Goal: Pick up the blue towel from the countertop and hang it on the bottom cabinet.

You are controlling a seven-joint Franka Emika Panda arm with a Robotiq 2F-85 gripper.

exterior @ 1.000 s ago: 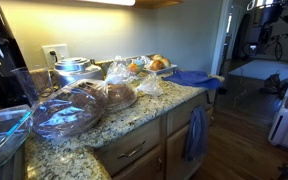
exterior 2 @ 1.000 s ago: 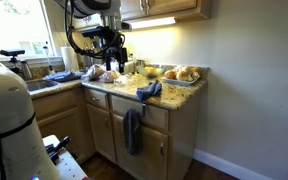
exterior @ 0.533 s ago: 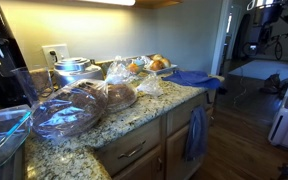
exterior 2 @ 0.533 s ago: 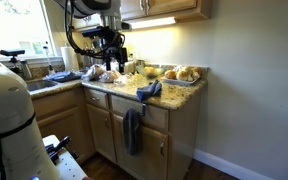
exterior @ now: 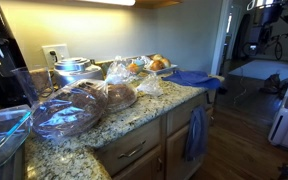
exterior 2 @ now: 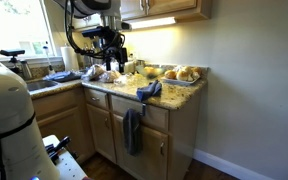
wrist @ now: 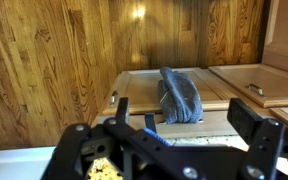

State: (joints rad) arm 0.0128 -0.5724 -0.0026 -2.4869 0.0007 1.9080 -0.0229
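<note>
Nothing has moved since the earlier frame; the hand (exterior 2: 112,58) hangs released, upper left of centre. The blue towel (exterior 2: 149,90) lies mid-frame on the bench (exterior 2: 122,92).

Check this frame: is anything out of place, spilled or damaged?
A blue towel lies crumpled at the countertop's front edge, unlike the duller towel hung on the cabinet below. Nothing looks spilled or broken.
</note>
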